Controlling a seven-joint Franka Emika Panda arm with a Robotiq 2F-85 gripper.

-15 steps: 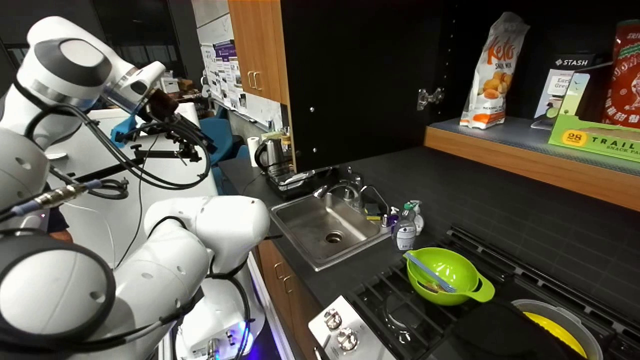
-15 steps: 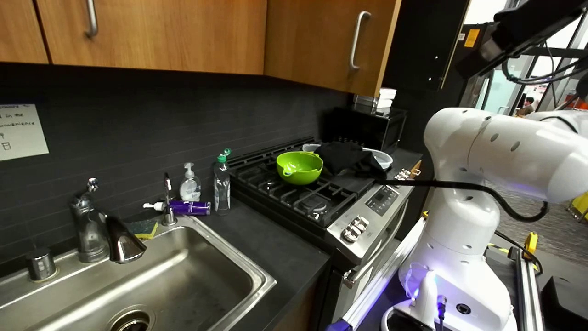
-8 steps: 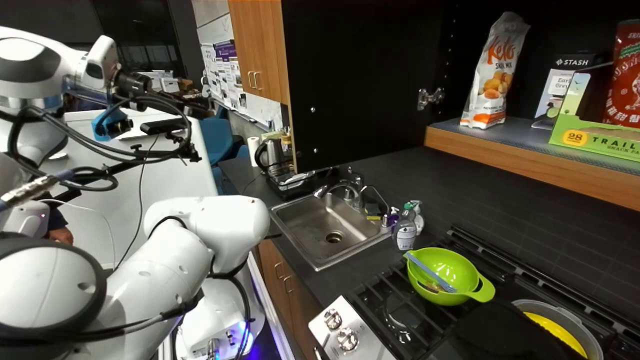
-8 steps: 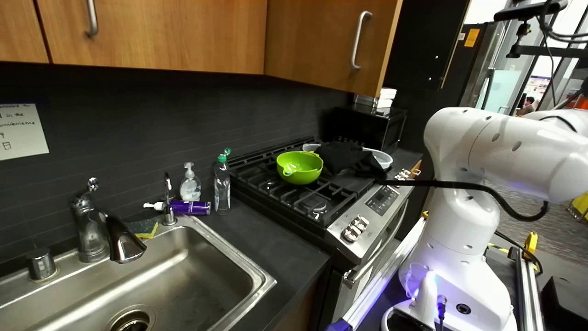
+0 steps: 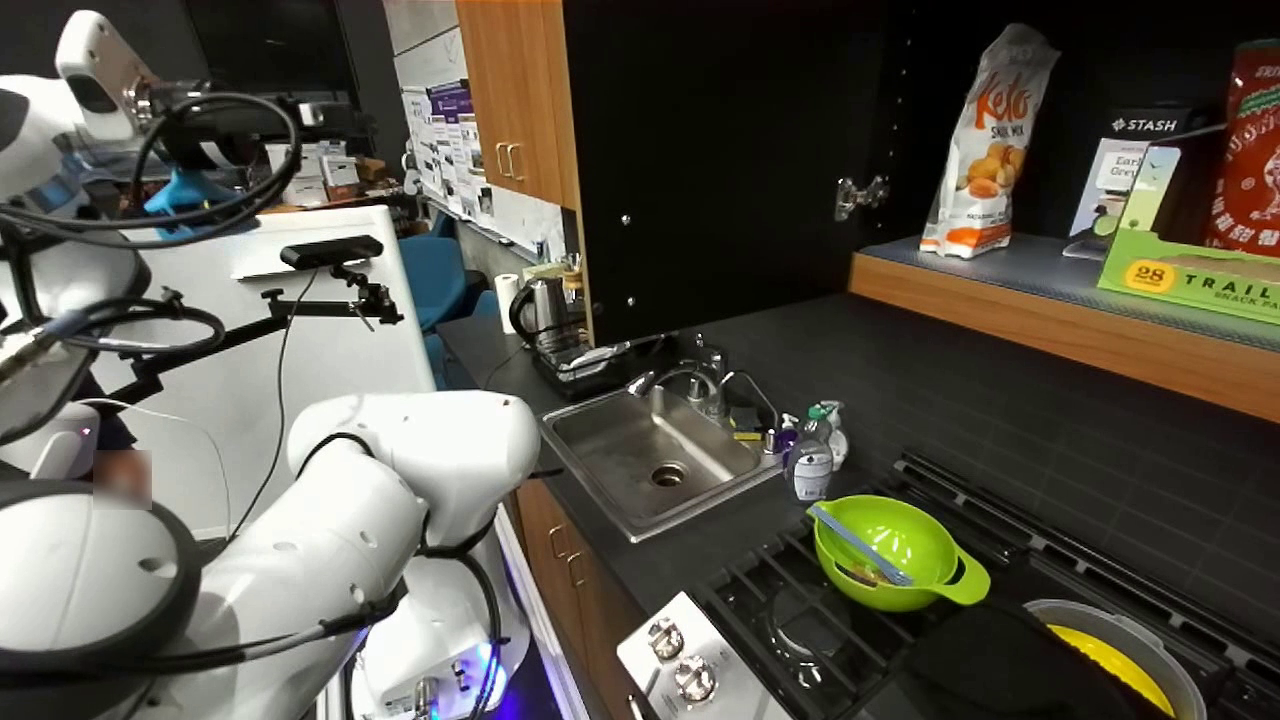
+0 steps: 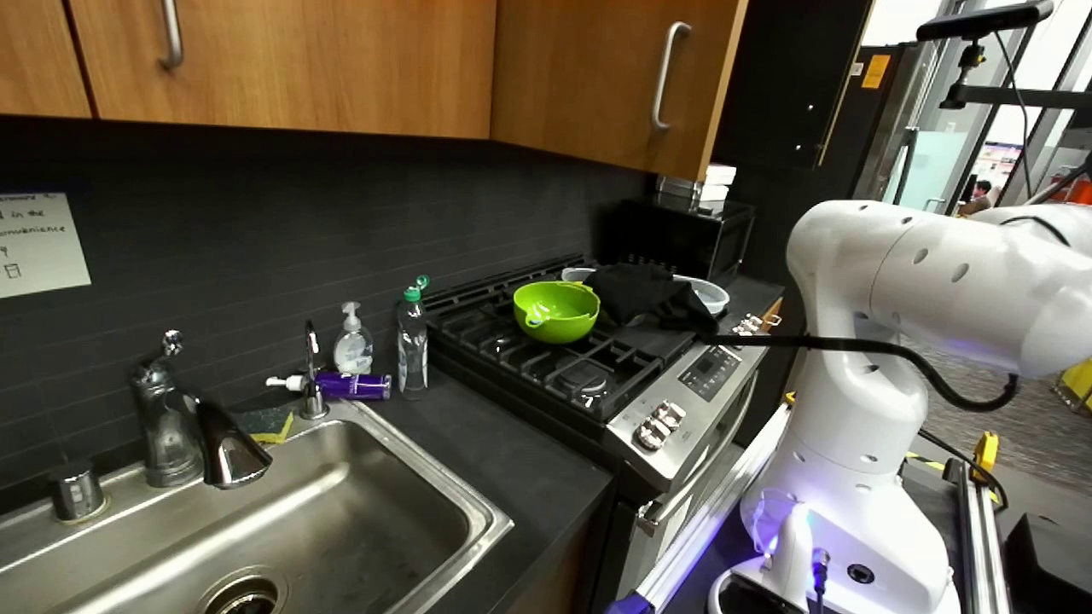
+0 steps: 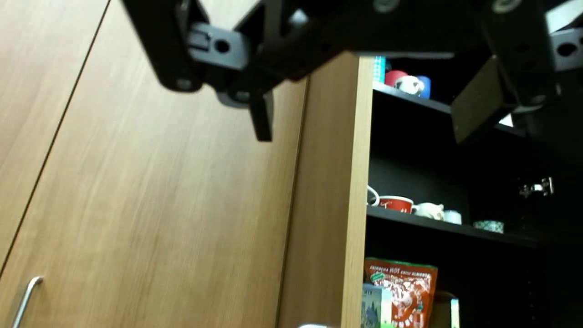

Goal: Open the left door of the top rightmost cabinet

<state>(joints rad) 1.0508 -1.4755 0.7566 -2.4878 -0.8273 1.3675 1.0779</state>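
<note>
The left door stands swung out wide from the cabinet. Its brown outer face and slim silver bar handle (image 6: 665,77) show in an exterior view, its black inner side (image 5: 730,160) in another. In the wrist view its face (image 7: 319,205) is foreshortened beside its pale edge. The top rightmost cabinet shows its dark interior and wooden shelf edge (image 5: 1060,335), and its shelves (image 7: 423,218) show in the wrist view. My gripper (image 7: 371,120) is open and empty, apart from the door. In an exterior view the gripper (image 5: 290,115) is at upper left, dim against the background.
Snack bags and boxes (image 5: 990,150) stand on the cabinet shelf. Below are a sink (image 5: 650,470), soap bottles (image 5: 810,465), a green bowl (image 5: 900,550) on the stove, and a kettle (image 5: 545,310). A camera on a stand (image 5: 335,250) is near my gripper. Closed cabinet doors (image 7: 159,205) adjoin.
My gripper and upper arm have moved left and upward in an exterior view, farther from the door. In another they have left the upper right. The door shows no clear movement.
</note>
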